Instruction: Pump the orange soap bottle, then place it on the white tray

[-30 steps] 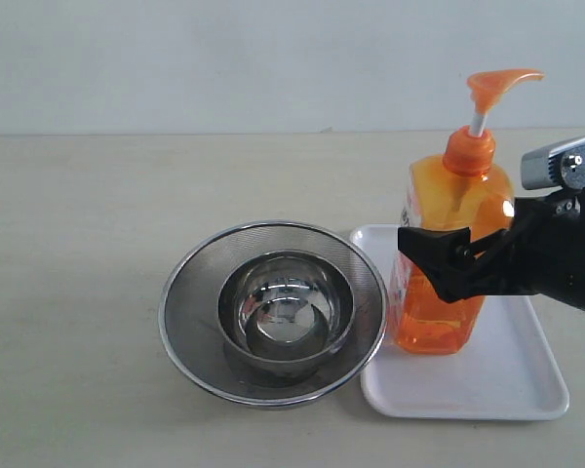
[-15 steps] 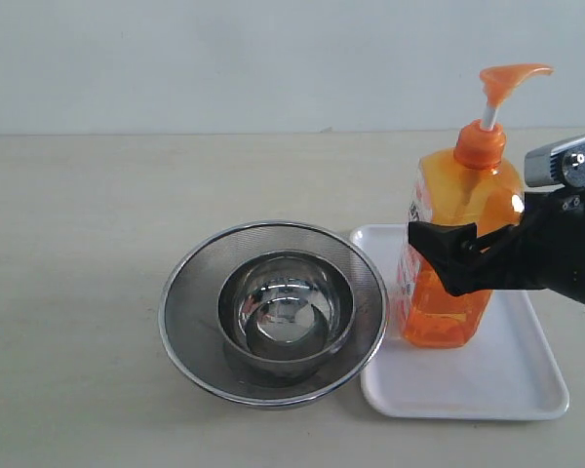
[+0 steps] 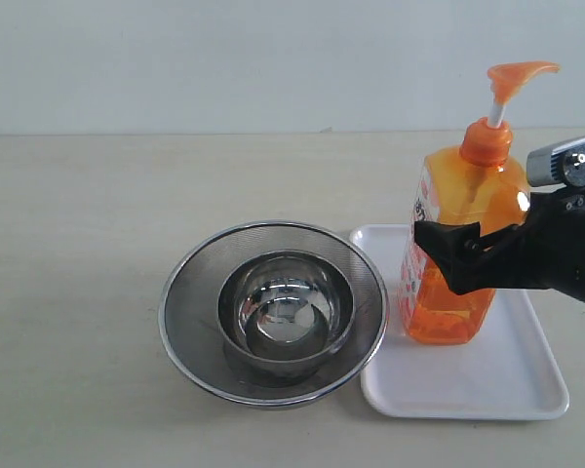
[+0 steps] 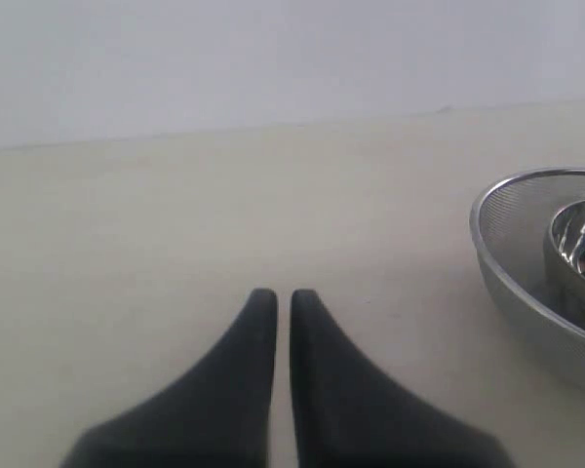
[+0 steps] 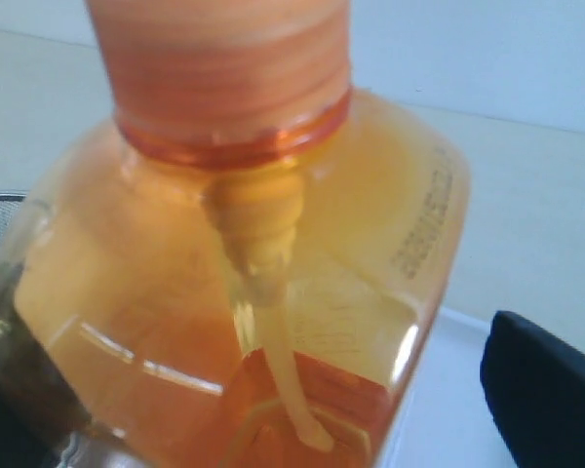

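- The orange soap bottle point(image 3: 468, 195) stands with its base inside the rim of the white tray point(image 3: 468, 390), in the half of the tray nearer the strainer; its pump head point(image 3: 517, 76) is raised on the white stem, spout pointing to the right of the exterior view
- The right hand point(image 3: 439, 253) reaches in from the right at mid-height of the bottle, jaws spread wide to either side of the body; one dark finger lies across the bottle's front face
- In the right wrist view the bottle's shoulder and dip tube fill the picture; a strip of tray shows between the bottle and one of the fingers point(image 5: 551, 400); whether the hand presses on the bottle or merely brackets it, I cannot tell
- The left hand point(image 4: 283, 297) hovers low over bare worktop point(image 3: 78, 244), its two fingers drawn together with only a thin slit between them, nothing held
- A round steel mesh strainer point(image 3: 190, 322) sits just left of the tray, its rim overlapping the tray's near-left edge in the exterior view; a shiny steel bowl point(image 3: 288, 312) rests inside it
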{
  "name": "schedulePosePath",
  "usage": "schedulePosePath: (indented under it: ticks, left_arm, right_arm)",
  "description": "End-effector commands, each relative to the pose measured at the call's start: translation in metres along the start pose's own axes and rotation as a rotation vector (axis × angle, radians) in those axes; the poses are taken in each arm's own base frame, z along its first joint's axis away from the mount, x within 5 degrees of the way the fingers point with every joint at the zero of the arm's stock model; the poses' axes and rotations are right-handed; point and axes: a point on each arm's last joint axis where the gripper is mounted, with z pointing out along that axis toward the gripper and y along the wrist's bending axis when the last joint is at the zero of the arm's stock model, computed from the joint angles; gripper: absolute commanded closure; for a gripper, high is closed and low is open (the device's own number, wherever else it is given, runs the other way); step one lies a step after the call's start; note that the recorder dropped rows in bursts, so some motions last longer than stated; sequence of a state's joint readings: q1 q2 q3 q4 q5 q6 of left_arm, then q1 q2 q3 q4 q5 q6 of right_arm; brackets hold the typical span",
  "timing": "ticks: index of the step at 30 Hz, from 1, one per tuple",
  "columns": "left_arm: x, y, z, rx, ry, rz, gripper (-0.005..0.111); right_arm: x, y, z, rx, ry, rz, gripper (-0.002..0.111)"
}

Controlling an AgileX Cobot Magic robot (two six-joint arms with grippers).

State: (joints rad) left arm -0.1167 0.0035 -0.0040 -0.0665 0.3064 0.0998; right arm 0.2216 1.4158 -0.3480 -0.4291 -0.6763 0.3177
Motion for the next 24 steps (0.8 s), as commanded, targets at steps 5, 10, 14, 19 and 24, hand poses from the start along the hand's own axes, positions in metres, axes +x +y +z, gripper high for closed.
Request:
schedulePosePath:
  ticks: [5,10,14,19,24]
  left_arm:
    - [0.001,0.000,0.000,-0.005,0.000,-0.002,0.102]
    - [0.001,0.000,0.000,-0.005,0.000,-0.002,0.102]
    - [0.001,0.000,0.000,-0.005,0.000,-0.002,0.102]
    - [0.001,0.000,0.000,-0.005,0.000,-0.002,0.102]
    - [0.001,0.000,0.000,-0.005,0.000,-0.002,0.102]
  right_arm:
    - [0.000,-0.001,0.001,0.007,0.005,-0.002,0.004]
    - [0.000,0.000,0.001,-0.002,0.001,0.004,0.004]
    - [-0.009,0.003,-0.004,-0.024,-0.046,-0.021,0.004]
    - [-0.024,0.008,-0.026,-0.015,-0.053,-0.054,0.004]
    - [-0.034,0.015,-0.046,-0.042,-0.057,-0.060,0.004]
